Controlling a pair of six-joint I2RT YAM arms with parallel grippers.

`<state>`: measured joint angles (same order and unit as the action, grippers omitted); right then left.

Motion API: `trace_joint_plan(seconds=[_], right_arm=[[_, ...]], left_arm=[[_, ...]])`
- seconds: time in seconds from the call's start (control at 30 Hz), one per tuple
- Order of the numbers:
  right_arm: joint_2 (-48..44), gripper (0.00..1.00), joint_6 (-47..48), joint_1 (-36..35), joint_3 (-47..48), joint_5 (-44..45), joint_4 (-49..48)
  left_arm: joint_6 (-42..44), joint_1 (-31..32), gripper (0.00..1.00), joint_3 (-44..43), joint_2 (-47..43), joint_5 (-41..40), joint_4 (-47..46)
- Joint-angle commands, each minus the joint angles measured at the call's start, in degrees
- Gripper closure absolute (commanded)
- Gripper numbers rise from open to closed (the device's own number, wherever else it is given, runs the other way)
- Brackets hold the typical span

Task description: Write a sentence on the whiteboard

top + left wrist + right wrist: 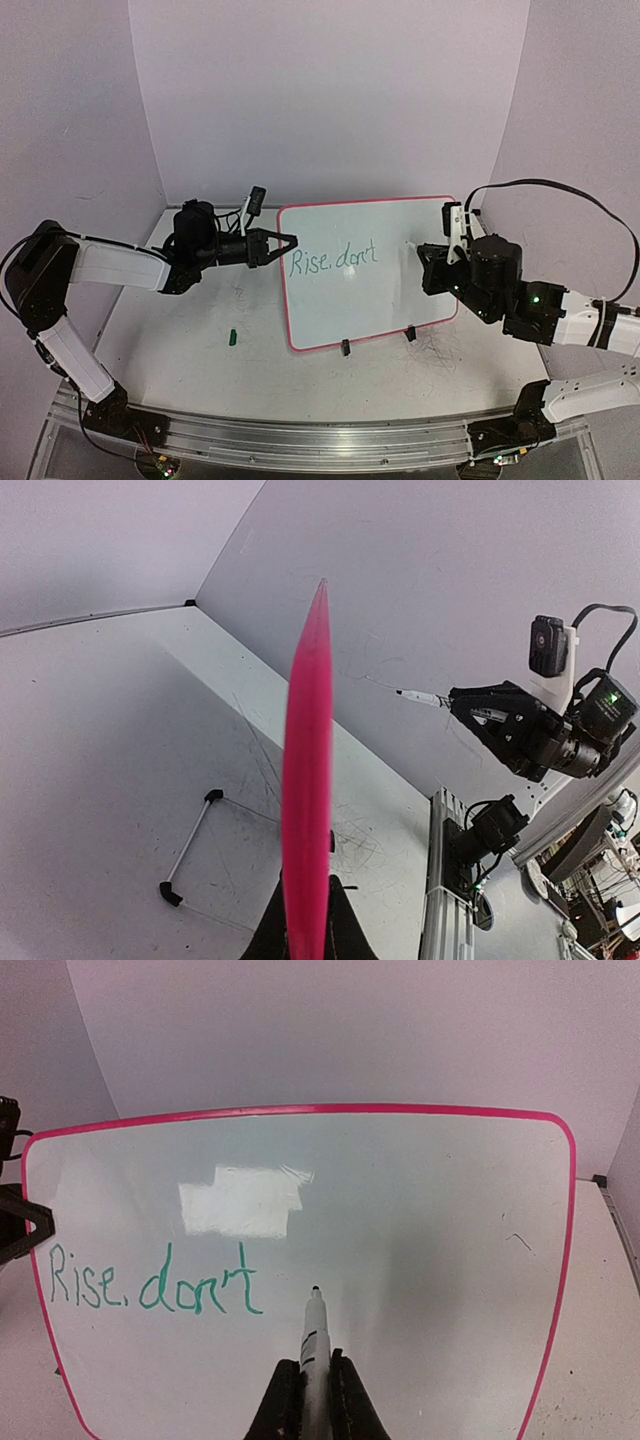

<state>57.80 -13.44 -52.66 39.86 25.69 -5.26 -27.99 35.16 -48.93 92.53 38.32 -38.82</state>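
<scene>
The whiteboard [400, 295] stands upright mid-table, pink-framed, with "Rise. don't" [155, 1285] written on it in green. My left gripper [290, 241] is shut on the board's left edge. In the left wrist view that pink edge [305, 780] runs up between the jaws of the left gripper [308, 885]. My right gripper [314, 1365] is shut on a white marker [313, 1335]. The marker's dark tip points at the board just right of the last word. From above, the right gripper [425, 258] sits at the board's right side.
A small green cap [231, 337] lies on the table left of the board. Two black clip feet [345, 347] hold the board's lower edge. Behind the board lies a thin white rod with black ends [190, 850]. Lilac walls enclose the table.
</scene>
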Motion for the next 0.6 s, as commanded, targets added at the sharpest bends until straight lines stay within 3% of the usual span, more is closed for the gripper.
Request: trace_joint_plan(seconds=[0.0, 0.57], right_arm=[[-0.05, 1.0, 0.51, 0.05, 2.27, -0.52, 0.67], [-0.42, 1.0, 1.24, 0.04, 2.06, 2.12, -0.19]], left_arm=[[5.0, -0.53, 1.0, 0.69, -2.74, -5.23, 2.74], [3.91, -0.53, 1.0, 1.26, -2.89, -8.48, 3.45]])
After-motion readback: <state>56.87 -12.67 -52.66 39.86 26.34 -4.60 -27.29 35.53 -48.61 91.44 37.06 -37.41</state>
